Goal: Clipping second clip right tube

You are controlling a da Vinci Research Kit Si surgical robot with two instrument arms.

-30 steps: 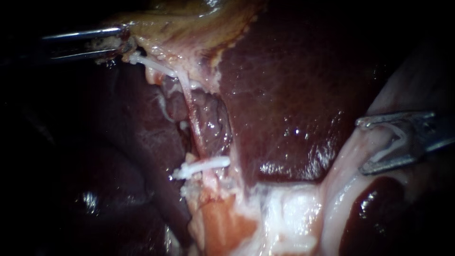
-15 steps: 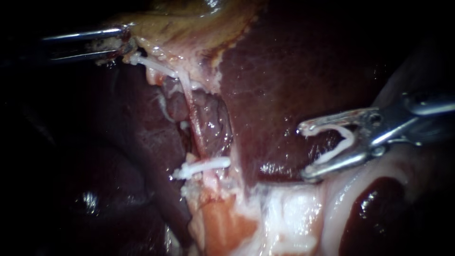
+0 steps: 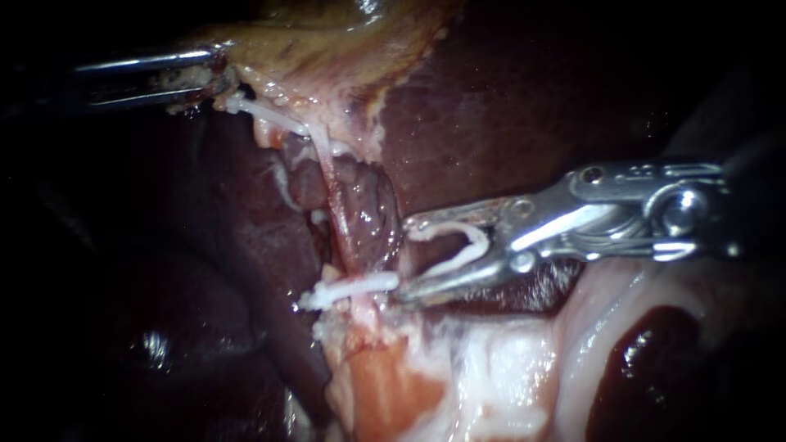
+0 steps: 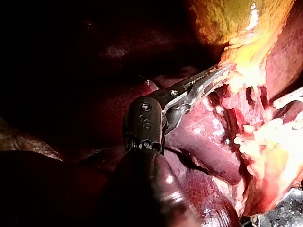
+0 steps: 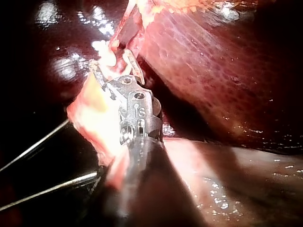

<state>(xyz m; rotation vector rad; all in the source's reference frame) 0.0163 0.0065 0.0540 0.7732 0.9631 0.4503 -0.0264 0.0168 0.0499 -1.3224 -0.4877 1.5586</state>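
My left instrument [image 3: 213,75] comes in at the upper left of the frame; its jaws are clamped on the yellow edge of the gallbladder [image 3: 311,49]; the left wrist view shows the same bite. A thin pink tube [image 3: 337,217] runs down to the middle of the frame; a white shut clip [image 3: 348,289] sits across it there; the spot is dim, so I cannot be sure which tube it is. My right instrument [image 3: 405,259] reaches in from the right; its jaws stand wide and hold a white open clip [image 3: 460,247] from both sides; the tips are just right of the tube, not around it; the lower tip is right beside the shut clip's end. A dark lump [image 3: 368,192] sits between the upper tip and the tube; the dark red liver [image 3: 508,123] fills the upper right.
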